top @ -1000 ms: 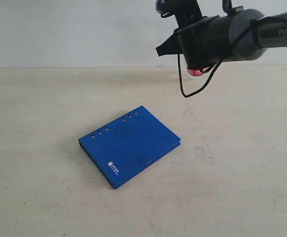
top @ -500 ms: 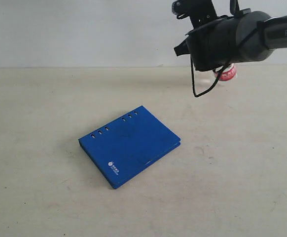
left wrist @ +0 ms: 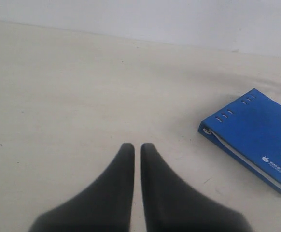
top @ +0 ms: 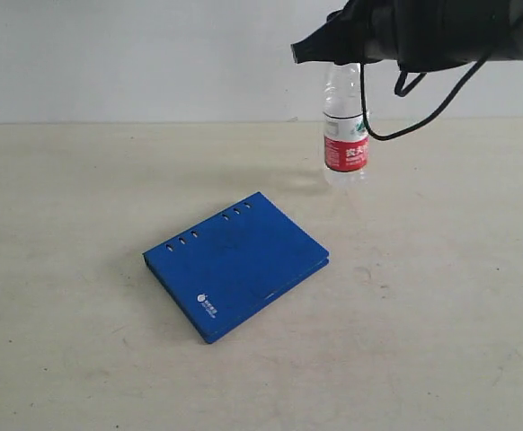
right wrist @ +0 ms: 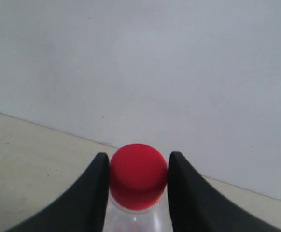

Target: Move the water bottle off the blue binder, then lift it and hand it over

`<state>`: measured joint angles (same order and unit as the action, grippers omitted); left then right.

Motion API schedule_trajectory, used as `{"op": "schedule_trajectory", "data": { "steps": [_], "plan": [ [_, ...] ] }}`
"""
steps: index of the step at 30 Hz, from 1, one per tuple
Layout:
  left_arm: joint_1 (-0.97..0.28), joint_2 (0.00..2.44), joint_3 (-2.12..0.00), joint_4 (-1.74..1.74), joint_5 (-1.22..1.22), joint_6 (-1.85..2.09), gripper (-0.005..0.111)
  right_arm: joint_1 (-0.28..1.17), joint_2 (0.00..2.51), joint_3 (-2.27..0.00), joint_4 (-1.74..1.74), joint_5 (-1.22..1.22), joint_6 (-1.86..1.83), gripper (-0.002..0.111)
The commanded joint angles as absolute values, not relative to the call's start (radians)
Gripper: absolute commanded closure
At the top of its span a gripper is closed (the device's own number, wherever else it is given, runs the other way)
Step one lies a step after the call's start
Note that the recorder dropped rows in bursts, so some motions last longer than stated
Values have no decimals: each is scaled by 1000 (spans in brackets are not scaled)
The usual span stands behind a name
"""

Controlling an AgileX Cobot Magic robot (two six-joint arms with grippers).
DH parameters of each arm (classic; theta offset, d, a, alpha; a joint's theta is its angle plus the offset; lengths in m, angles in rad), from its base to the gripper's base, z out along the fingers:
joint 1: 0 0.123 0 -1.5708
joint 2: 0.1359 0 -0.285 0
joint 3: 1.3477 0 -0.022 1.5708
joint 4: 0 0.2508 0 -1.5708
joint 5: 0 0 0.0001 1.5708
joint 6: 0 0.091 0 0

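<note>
Above the counter [top: 82, 224]: right arm [top: 441, 31] reaches level, jaws clamped on upright bottle [top: 344, 135] at cap; left jaws nearly together, empty.

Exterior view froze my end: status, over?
Right fingers shut on clear plastic red-capped water bottle, standing on the table. Left fingers shut, empty. Flat deep-blue binder apart, not in the way.

Ext. view: water bottle [top: 345, 148] cap behind R end effector [right wrist: 138, 155]

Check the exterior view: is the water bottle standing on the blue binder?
No, the right gripper holds the water bottle apart from the blue binder.
</note>
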<state>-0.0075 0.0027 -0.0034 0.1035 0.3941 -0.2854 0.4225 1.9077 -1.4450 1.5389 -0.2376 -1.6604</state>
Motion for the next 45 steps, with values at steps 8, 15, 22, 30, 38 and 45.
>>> {"op": "schedule_trajectory", "data": {
  "steps": [8, 15, 22, 30, 38, 45],
  "plan": [
    [-12, 0, 0, 97, 389, -282, 102, 237, 1894, -1439, 1476, 184, -1710, 108],
    [-12, 0, 0, 97, 389, -282, 102, 219, 1894, -1439, 1474, 194, -1770, 104],
    [-12, 0, 0, 97, 389, -282, 102, 219, 1894, -1439, 1445, 191, -1770, 62],
    [-12, 0, 0, 97, 389, -282, 102, 219, 1821, -1439, 1445, 157, -1789, 61],
    [-12, 0, 0, 97, 389, -282, 102, 219, 1618, -1439, 1422, 347, -1694, 61],
    [-12, 0, 0, 97, 389, -282, 102, 221, 1571, -1439, 1108, 938, -1486, 109]
  ]
}}
